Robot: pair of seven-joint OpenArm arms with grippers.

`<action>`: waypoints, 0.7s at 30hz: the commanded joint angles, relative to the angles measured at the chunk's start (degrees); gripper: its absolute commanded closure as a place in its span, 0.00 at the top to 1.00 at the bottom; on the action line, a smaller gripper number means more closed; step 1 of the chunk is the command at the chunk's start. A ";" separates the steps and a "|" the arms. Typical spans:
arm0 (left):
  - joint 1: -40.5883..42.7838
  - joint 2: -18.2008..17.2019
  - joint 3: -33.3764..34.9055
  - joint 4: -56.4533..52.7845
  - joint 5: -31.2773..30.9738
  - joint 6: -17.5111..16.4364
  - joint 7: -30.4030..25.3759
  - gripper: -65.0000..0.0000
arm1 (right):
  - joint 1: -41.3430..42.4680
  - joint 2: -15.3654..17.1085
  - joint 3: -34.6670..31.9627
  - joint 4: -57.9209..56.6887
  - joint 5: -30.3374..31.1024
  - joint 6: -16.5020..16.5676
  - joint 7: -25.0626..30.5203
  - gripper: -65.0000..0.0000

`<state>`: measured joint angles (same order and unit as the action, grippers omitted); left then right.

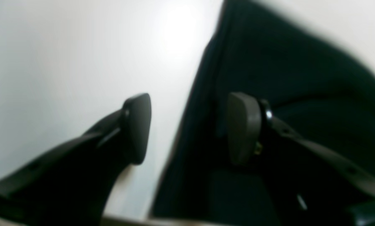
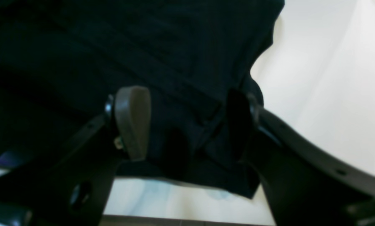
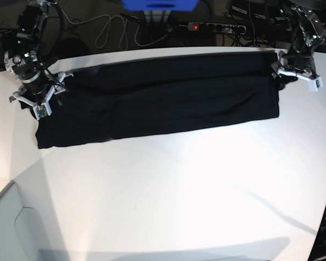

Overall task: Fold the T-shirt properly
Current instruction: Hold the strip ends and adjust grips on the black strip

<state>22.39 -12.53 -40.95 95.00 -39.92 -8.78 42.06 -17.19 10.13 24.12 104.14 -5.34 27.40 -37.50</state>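
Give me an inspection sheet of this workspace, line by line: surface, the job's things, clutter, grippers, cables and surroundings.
Surface: white glossy table, bare in front, glare patches.
Job's things: large black cloth T-shirt, folded into a long band across the far part of the table, plain side up, some wrinkles.
Clutter: nothing seen on the table.
Grippers: left gripper at the shirt's edge, jaws open, one pad over cloth, one over table; right gripper above the shirt's other end, jaws open astride a hem fold.
Cables: white and black cables and a power strip behind the table.
Surroundings: blue box behind the far edge.
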 commanded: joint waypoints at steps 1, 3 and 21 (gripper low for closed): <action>0.24 -0.87 -1.38 1.75 -1.53 -0.24 -1.05 0.57 | 0.27 0.46 0.19 0.52 0.38 0.69 0.88 0.57; -0.11 -0.78 -2.08 2.19 -2.58 -0.24 -1.05 0.57 | 0.27 0.46 0.19 0.17 0.38 0.69 0.88 0.57; -1.16 -0.26 2.22 -5.73 -2.67 -0.24 -1.05 0.56 | 0.36 0.55 0.19 -3.52 0.38 0.69 1.06 0.57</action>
<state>21.10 -12.12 -38.37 88.82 -42.52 -9.08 40.75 -17.19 9.98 24.03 99.77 -5.39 27.40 -37.54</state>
